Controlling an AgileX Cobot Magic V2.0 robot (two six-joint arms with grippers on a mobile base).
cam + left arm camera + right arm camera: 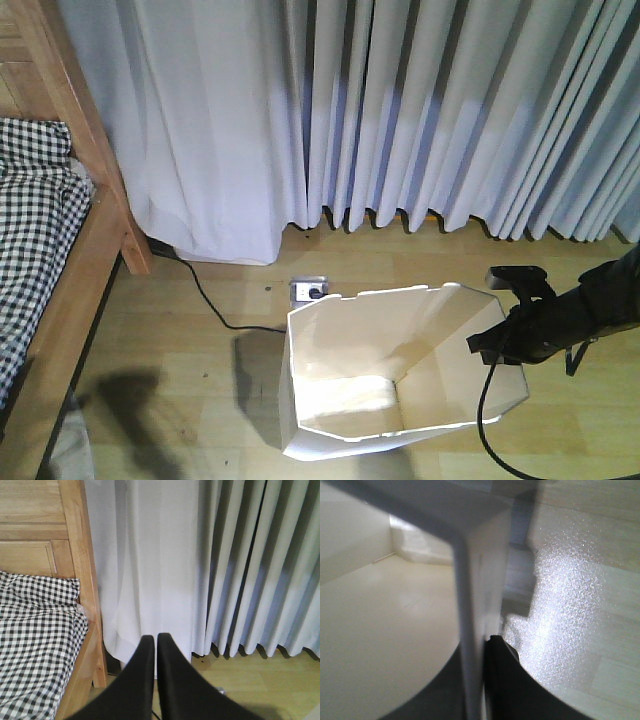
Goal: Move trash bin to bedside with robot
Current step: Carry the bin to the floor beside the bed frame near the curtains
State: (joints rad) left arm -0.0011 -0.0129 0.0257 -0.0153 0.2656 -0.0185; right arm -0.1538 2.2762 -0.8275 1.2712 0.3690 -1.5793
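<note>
Front-facing view: trash bin sits on the floor near the curtain, tipped a bit I think. The right pincer is clamped on its right rim wall, right arm reaching in low. Bedside lies well off to the left, so it's a leftward drag. Left pincer is pinched together, holding nothing.

Ahead of me pale pleated curtains hang down to the light wood floor, a wooden bed frame at their left edge and a black cable below their hem.
</note>
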